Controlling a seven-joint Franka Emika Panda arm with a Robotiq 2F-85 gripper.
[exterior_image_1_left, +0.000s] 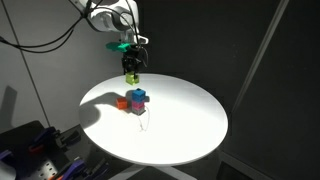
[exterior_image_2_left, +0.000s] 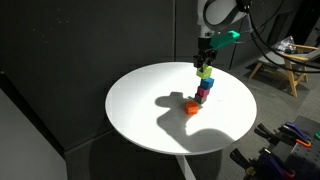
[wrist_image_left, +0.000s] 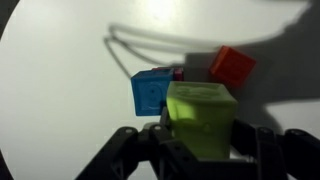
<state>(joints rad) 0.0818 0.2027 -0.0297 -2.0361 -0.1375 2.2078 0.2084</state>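
Observation:
My gripper (exterior_image_1_left: 131, 58) (exterior_image_2_left: 204, 56) (wrist_image_left: 200, 150) is shut on a lime-green block (exterior_image_1_left: 131, 69) (exterior_image_2_left: 204, 72) (wrist_image_left: 200, 118) and holds it in the air above the round white table (exterior_image_1_left: 190, 130) (exterior_image_2_left: 140, 110) (wrist_image_left: 60, 90). Below it a blue block (exterior_image_1_left: 139, 96) (exterior_image_2_left: 204, 86) (wrist_image_left: 152, 92) sits on a magenta block (exterior_image_1_left: 139, 106) (exterior_image_2_left: 201, 97). An orange-red block (exterior_image_1_left: 122, 101) (exterior_image_2_left: 191, 107) (wrist_image_left: 232, 66) lies on the table beside that stack. In the wrist view the green block hangs just to one side of the blue one.
Dark wall panels surround the table. A wooden chair (exterior_image_2_left: 285, 62) stands beyond the table's edge. Cluttered equipment sits low beside the table in both exterior views (exterior_image_1_left: 40, 150) (exterior_image_2_left: 285, 145). Cables (exterior_image_1_left: 50, 40) hang from the arm.

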